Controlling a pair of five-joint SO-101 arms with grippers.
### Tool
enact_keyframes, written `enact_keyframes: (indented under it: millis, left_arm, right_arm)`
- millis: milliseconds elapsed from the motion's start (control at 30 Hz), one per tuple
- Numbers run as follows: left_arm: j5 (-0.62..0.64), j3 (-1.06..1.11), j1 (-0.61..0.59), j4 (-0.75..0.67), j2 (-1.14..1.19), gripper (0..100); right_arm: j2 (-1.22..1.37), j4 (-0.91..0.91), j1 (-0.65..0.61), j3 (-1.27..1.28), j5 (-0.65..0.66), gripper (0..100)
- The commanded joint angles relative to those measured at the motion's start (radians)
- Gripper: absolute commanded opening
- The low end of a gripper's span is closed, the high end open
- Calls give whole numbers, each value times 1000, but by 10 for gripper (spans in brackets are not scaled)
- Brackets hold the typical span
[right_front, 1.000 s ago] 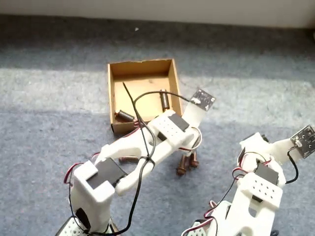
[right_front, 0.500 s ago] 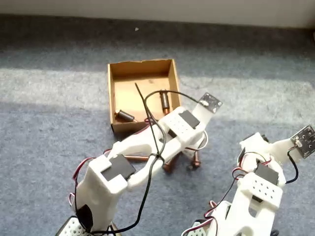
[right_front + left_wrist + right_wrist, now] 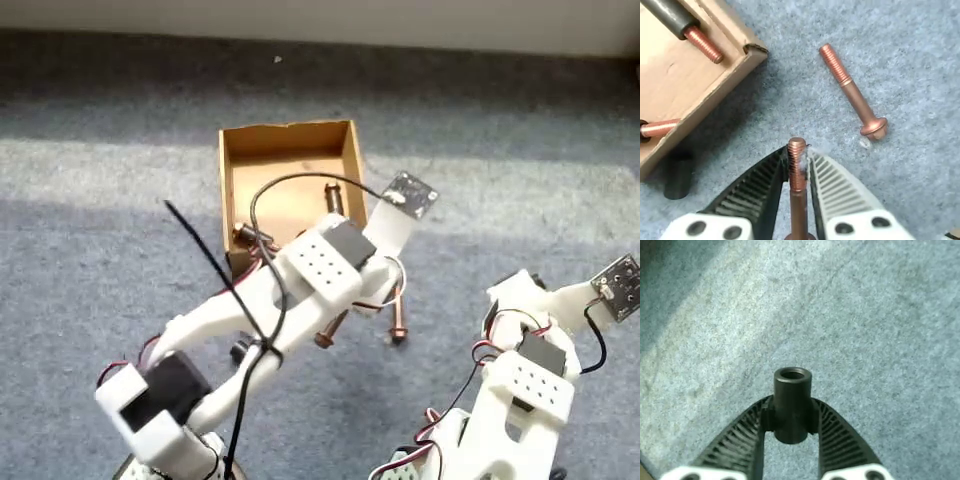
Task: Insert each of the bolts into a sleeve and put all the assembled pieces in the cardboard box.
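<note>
Grey carpet [image 3: 120,220] carries the open cardboard box [image 3: 288,131]. Two assembled pieces lie inside it, one sleeved bolt [image 3: 687,25] near a corner. Left gripper [image 3: 797,150] hangs just outside the box wall, clenched on a copper bolt [image 3: 798,175], threaded end outward. Right gripper [image 3: 791,407], well apart over carpet, grasps a black sleeve [image 3: 792,395], bore facing outward. One loose bolt [image 3: 852,92] lies on the carpet nearby. A loose sleeve [image 3: 678,175] sits just beside the box wall.
</note>
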Motion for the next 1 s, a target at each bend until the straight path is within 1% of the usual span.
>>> enact_keyframes:
  millis: [0, 200, 333, 467, 567, 633, 767, 867, 967]
  left_arm:
    - [5, 134, -39, -109, -220, 6]
    - [6, 403, -151, -290, -504, 6]
    - [6, 622, -220, -482, -682, 5]
    - [0, 865, -232, -710, -865, 5]
    - [0, 1012, -228, -836, -986, 5]
    - [0, 1076, -231, -868, -1050, 6]
    - [3, 1165, -236, -868, -1142, 6]
    - [5, 1224, -286, -868, -1187, 6]
    - [5, 1256, -364, -865, -1218, 6]
  right_arm:
    - [-36, -25, 5, -12, -9, 5]
    - [-36, -25, 5, -12, -9, 5]
    - [-36, -25, 4, -12, -9, 5]
    - [-36, -25, 4, -10, -9, 5]
    - [-36, -25, 4, -8, -9, 5]
    - [-36, -25, 4, -8, -9, 5]
    - [-36, -25, 4, -8, -9, 5]
    - [-36, -25, 4, -8, -9, 5]
    - [-36, -24, 4, -8, -9, 5]
